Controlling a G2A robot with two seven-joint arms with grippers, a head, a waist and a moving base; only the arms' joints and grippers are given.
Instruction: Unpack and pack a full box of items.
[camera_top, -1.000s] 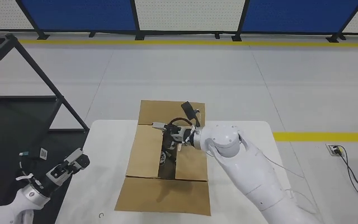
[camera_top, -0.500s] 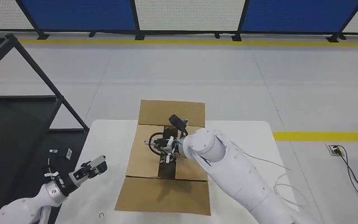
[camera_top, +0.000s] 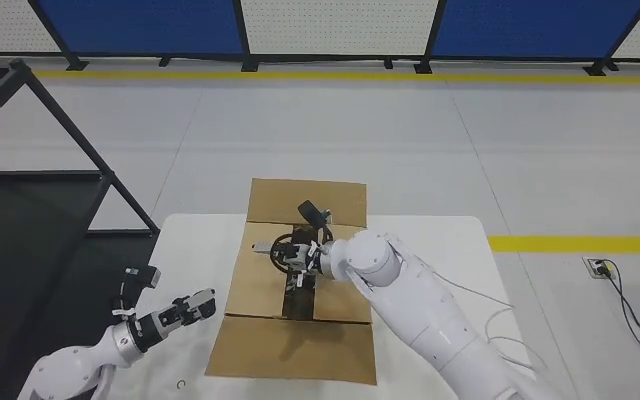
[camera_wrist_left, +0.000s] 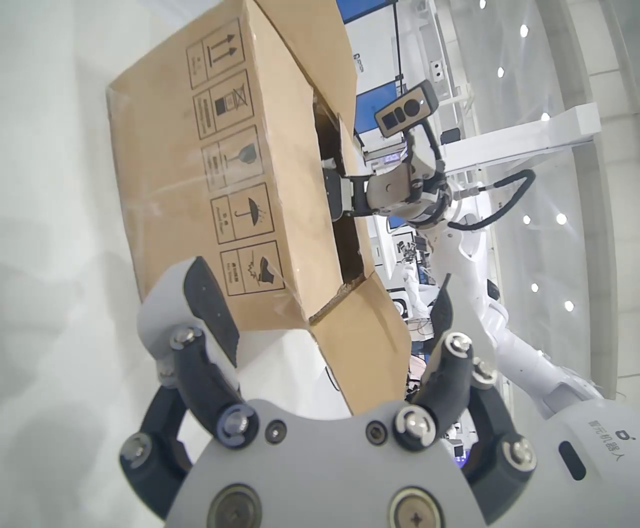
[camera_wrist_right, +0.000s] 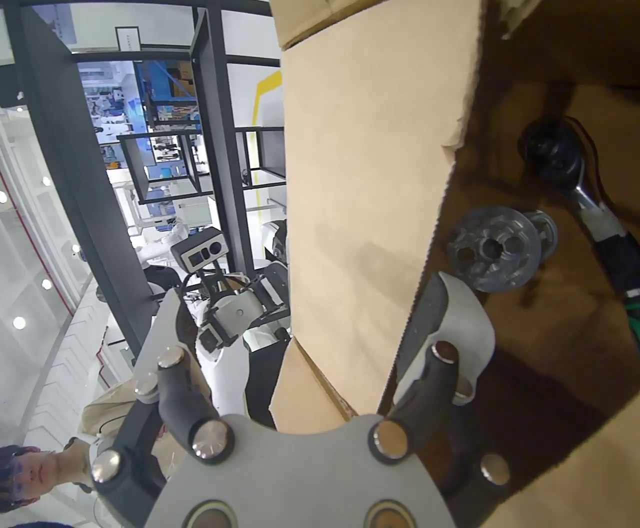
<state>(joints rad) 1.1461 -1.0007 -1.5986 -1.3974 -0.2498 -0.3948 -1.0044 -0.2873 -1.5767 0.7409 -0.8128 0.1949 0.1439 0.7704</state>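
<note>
Bright even light, fisheye wrist views

Your right gripper (camera_top: 266, 246) has moved a little left and down over the box (camera_top: 300, 200) opening, by the left flap (camera_top: 255, 280). It now straddles that flap's inner edge, fingers spread, one inside the box. Your left gripper (camera_top: 202, 303) has come in from the table's (camera_top: 190, 240) left edge and is now near the box's left side, not touching.
</note>
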